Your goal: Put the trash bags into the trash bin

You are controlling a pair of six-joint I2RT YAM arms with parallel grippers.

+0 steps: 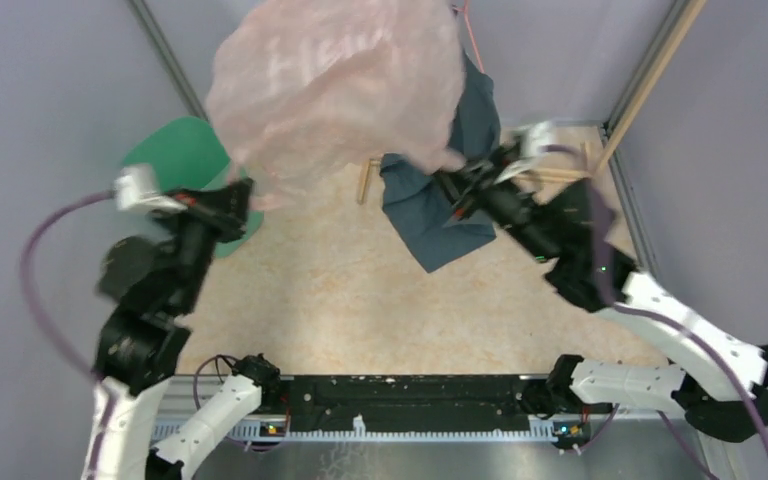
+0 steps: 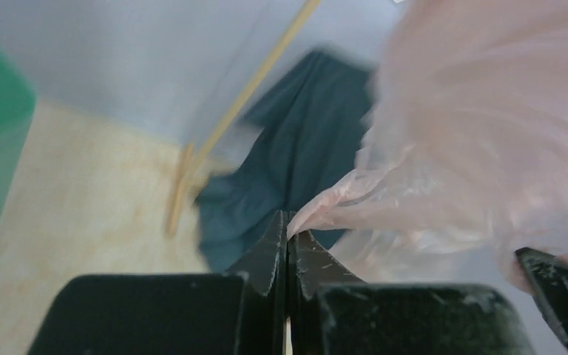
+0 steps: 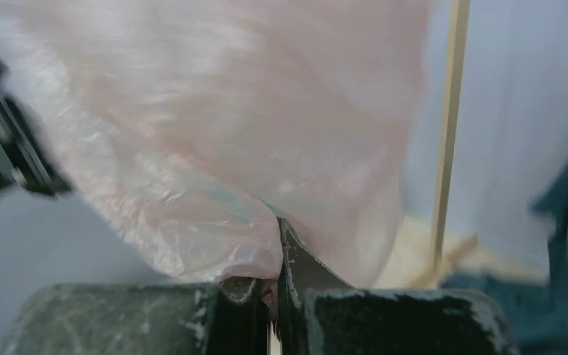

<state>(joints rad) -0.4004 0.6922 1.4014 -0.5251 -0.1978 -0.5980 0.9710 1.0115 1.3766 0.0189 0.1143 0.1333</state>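
Both arms hold the trash bag point(image 1: 335, 80) up in the air over the desk's far edge. The left end effector point(image 2: 287, 223) & right end effector point(image 3: 275, 225) are each pinched tight on a bit of film. The trash bin point(image 1: 175, 150) sits nr the far-left corner, behind the left arm. Best move, prob.: carry the bag left w/ even tension, clear of the teal cloth point(image 1: 435, 215), and lower it over the rim before release.

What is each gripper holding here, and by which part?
Both hold the trash bag: the left gripper and right gripper each pinch a fold of its film.
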